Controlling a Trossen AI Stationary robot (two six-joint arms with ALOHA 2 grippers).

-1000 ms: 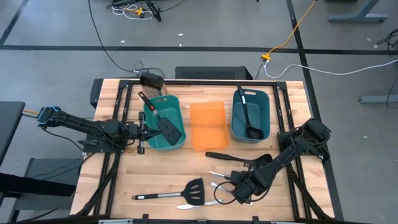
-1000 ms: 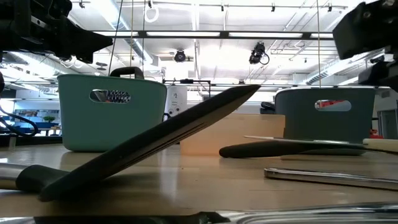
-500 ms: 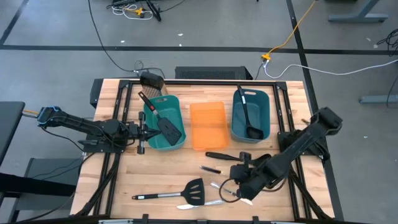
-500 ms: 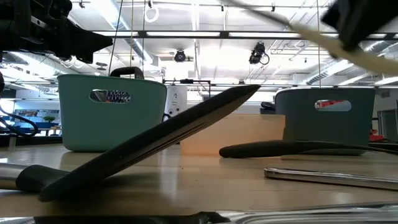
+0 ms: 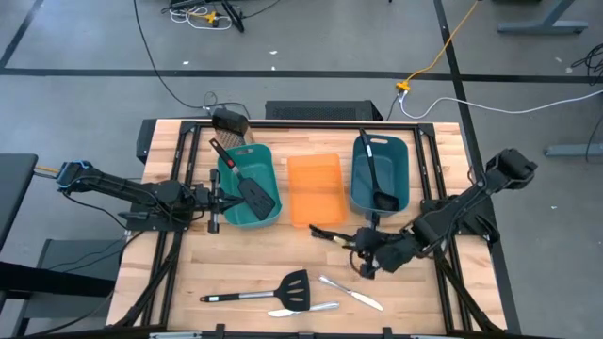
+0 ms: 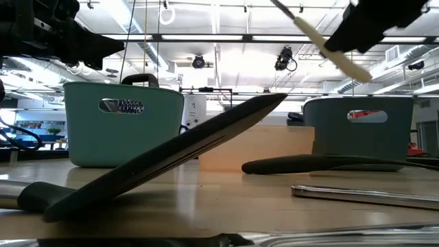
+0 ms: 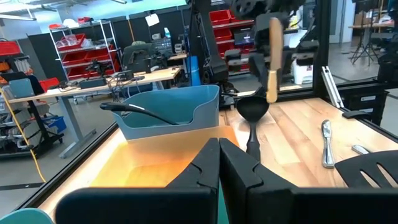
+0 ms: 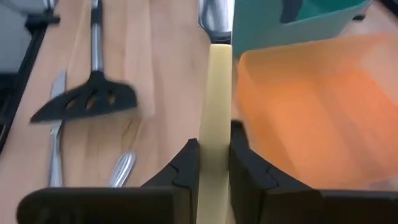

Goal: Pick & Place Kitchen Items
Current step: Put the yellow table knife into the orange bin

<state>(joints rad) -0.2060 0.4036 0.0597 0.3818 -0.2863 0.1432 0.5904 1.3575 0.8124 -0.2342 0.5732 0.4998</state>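
Observation:
My right gripper (image 5: 367, 254) is shut on the yellow-handled knife (image 8: 216, 93) and holds it above the table, just near of the orange bin (image 5: 314, 193). The knife also shows in the low view (image 6: 335, 46) and in the left wrist view (image 7: 272, 59). A black ladle (image 5: 327, 233) lies flat on the table beside the gripper. A black spatula (image 5: 268, 292) and two silver knives (image 5: 350, 292) (image 5: 303, 309) lie near the front edge. My left gripper (image 5: 215, 202) is shut and empty beside the left teal bin (image 5: 226, 212). My right gripper pinches the knife's yellow handle (image 8: 214, 158) between its two fingers, one on each side. The handle runs along the fingers and sticks out ahead of them, with the blade (image 8: 216, 18) beyond. The knife is lifted clear of the table and slants in the low view.
The left teal bin holds a black spatula (image 5: 247, 184). The right teal bin (image 5: 356, 193) holds a black ladle (image 5: 375, 179). A dark tool (image 5: 229, 122) lies at the table's far edge. Black frame rails run along both sides of the wooden top.
My right gripper has gone up and toward the table's far edge, from the utensils near the front to just near of the orange bin. The yellow-handled knife has come with it and is lifted clear. The silver knives and spatula stay on the table.

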